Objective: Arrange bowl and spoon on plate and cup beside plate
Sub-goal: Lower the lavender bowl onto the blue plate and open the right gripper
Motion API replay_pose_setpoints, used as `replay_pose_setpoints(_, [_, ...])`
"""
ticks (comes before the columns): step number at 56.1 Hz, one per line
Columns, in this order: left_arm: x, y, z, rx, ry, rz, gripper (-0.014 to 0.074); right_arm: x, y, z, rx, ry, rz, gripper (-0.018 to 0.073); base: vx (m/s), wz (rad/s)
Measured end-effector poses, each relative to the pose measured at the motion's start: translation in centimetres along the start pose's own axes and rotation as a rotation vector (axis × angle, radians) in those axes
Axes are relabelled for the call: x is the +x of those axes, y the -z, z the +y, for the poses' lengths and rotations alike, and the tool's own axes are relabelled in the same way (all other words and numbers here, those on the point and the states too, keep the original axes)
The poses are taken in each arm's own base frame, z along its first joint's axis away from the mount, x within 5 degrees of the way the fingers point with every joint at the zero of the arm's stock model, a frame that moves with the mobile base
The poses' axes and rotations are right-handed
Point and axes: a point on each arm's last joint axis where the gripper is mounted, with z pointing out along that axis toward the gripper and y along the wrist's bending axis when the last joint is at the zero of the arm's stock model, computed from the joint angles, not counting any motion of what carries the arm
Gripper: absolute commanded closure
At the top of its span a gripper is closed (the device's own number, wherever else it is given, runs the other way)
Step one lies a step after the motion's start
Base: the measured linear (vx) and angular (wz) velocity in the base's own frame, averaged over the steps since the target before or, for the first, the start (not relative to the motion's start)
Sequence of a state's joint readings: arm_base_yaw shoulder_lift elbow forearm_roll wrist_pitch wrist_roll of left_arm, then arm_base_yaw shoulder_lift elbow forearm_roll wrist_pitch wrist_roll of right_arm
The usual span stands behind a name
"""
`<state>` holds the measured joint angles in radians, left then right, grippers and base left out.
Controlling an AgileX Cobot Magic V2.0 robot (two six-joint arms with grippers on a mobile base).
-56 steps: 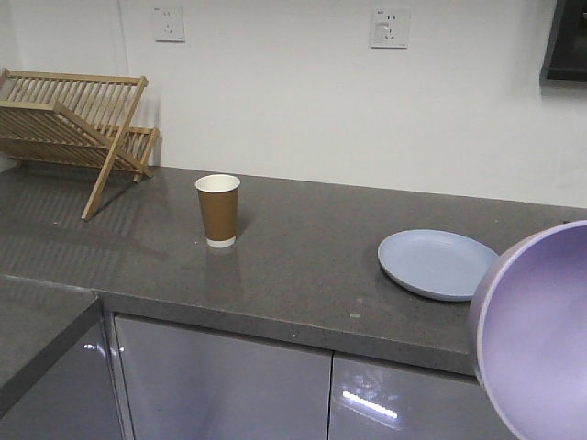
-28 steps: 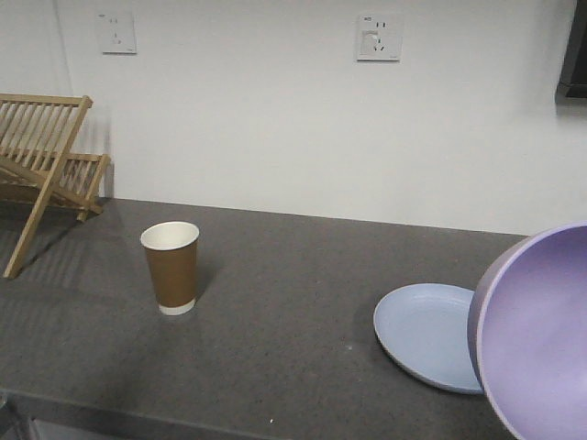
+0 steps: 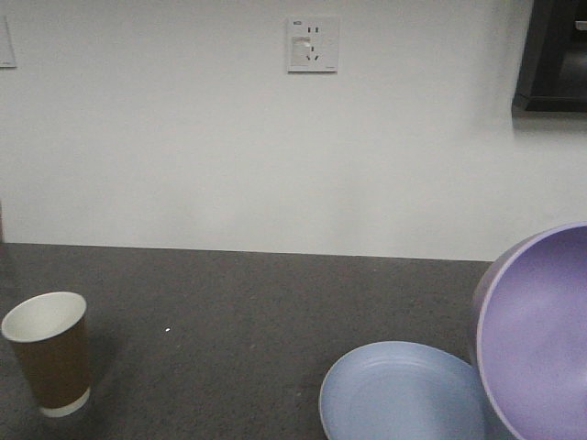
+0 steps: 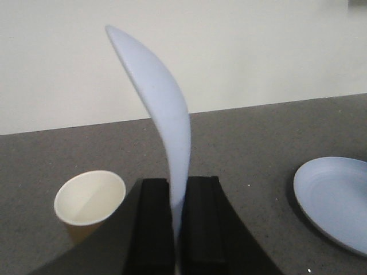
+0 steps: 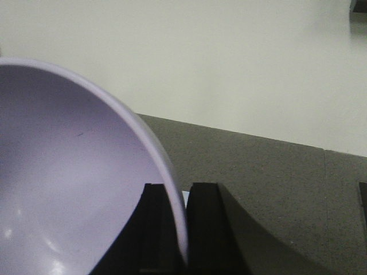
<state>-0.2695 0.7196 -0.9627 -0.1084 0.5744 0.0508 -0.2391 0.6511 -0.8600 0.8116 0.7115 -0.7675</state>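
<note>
The lavender bowl (image 3: 541, 339) hangs tilted at the right of the front view, its rim pinched by my right gripper (image 5: 180, 197); it fills the left of the right wrist view as bowl (image 5: 69, 183). My left gripper (image 4: 179, 189) is shut on the handle of the pale blue spoon (image 4: 160, 109), which stands upright. The pale blue plate (image 3: 404, 394) lies flat on the dark counter, just left of and below the bowl; the left wrist view shows the plate (image 4: 335, 200) at right. The brown paper cup (image 3: 48, 353) stands upright at the far left, seen as cup (image 4: 89, 200) beside the left fingers.
The dark grey speckled counter (image 3: 238, 312) runs back to a white wall with a socket (image 3: 313, 44). A dark object (image 3: 555, 55) hangs at the upper right of the wall.
The view has moved forward and to the right: cup and plate have slid left and grown larger, and the wooden rack has left the frame. The bowl keeps its place in view.
</note>
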Motion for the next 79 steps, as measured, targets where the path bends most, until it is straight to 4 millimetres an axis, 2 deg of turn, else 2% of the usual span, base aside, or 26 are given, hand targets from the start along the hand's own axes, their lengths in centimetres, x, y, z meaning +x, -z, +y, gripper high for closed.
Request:
replay_pose_setpoints(23, [0.01,-0.04,0.0,0.0,0.0,0.001,0.0596,0.0,0.0,0.0,0.0,0.0,0.0,0.0568,0.16,-0.21])
replay_pose_setpoints(79, [0.0,0.0,0.0,0.0,0.0,0.001,0.0596,-0.01,0.0,0.02,-0.002,-0.003,-0.001,0.0568,0.0,0.0])
